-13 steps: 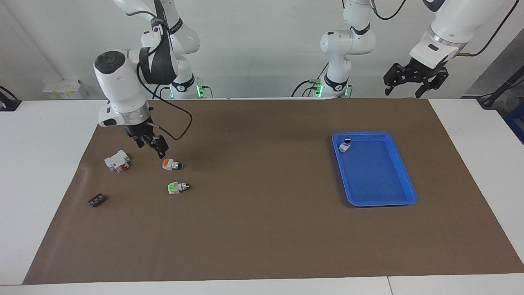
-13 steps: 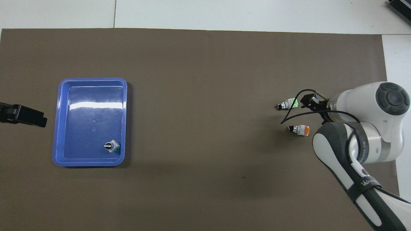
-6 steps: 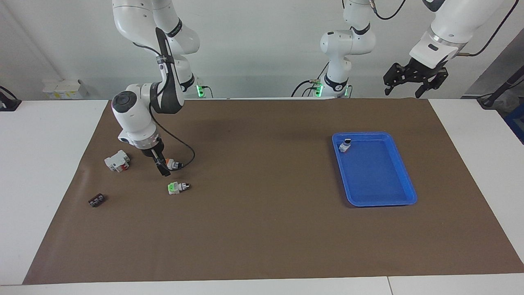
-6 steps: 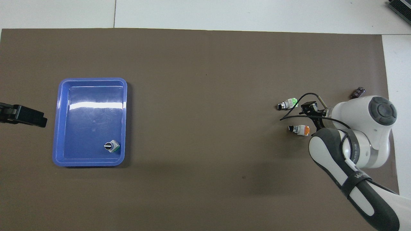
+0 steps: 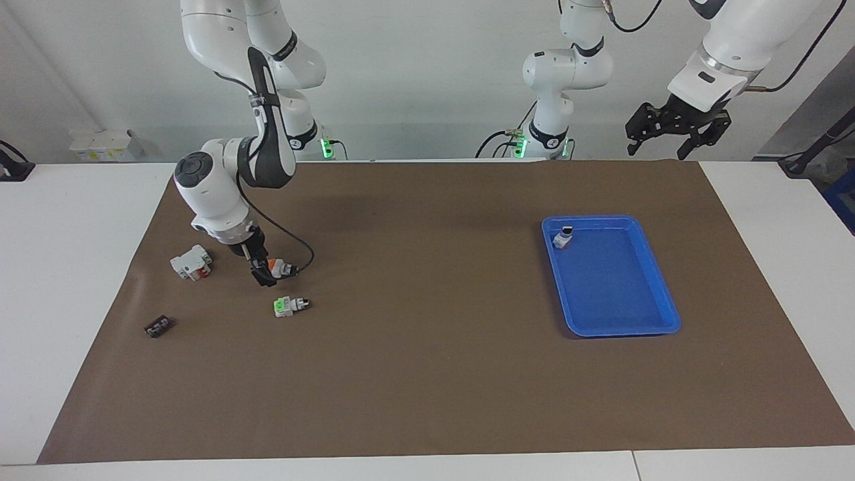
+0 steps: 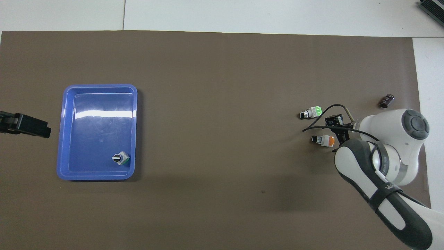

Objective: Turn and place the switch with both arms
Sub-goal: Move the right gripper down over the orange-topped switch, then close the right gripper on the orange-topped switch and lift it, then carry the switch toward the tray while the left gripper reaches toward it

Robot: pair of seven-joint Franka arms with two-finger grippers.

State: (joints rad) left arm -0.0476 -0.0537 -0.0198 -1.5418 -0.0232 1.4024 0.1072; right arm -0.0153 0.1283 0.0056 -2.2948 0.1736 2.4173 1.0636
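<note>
The orange-faced switch [image 5: 280,268] lies on its side on the brown mat, toward the right arm's end of the table; it also shows in the overhead view [image 6: 323,140]. My right gripper [image 5: 262,272] is down at the mat, at the switch's orange end. It is open, with one finger [image 6: 333,121] beside the switch on the green switch's side; the other finger is hidden by the wrist. My left gripper [image 5: 676,131] waits, open and empty, raised over the table's edge at the left arm's end, and shows in the overhead view [image 6: 33,126].
A green-faced switch [image 5: 288,305] lies just farther from the robots than the orange one. A white-and-red block [image 5: 192,261] and a small black part [image 5: 158,326] lie toward the right arm's end. A blue tray [image 5: 588,218] at the left arm's end holds another small switch [image 5: 564,236].
My right gripper has come down from above the mat to the orange switch's orange end. The switch has not moved. The left arm has not moved.
</note>
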